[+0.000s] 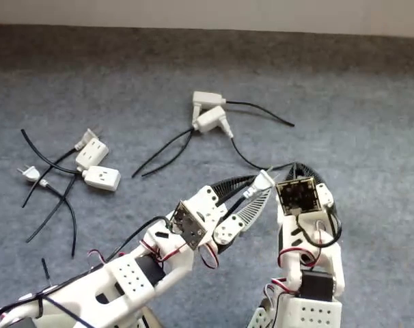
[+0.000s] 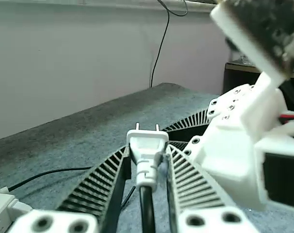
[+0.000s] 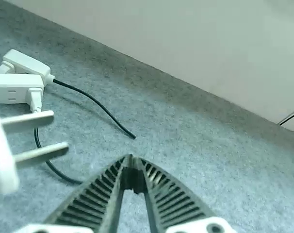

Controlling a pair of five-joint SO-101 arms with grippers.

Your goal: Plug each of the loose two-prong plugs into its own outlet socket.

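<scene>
- The left jaws are clenched on a white two-prong plug (image 2: pixel 147 150). One ribbed black jaw presses each flank of its body, and it is held up off the counter (image 3: pixel 210 141).
- The plug's two prongs (image 2: pixel 137 127) stick out past the jaw tips, pointing away from the wrist. Its black cord (image 2: pixel 146 208) runs back between the jaws.
- The right jaws are closed tip to tip with nothing between them, raised over the grey carpeted counter.
- The held plug sits just beside the right jaws' tips. Its prongs point across in front of them without touching them.
- Seen from above, the left arm (image 1: pixel 125 273) comes in slantwise, and its jaws end close to the jaws of the right arm (image 1: pixel 309 273).
- Beyond both sets of tips, well apart from them, two white cord-end pieces (image 1: pixel 210 121) lie touching each other on the counter. Whether one is pushed into the other cannot be told.
- A thin black cord (image 1: pixel 261 113) leaves the farther piece and ends loose on the carpet.
- Far out on the left jaws' side, away from the right arm, two white outlet sockets (image 1: pixel 92 154) lie close together.
- A small loose plug (image 1: pixel 29 173) lies near these sockets, among curling black cords (image 1: pixel 57 205).
</scene>
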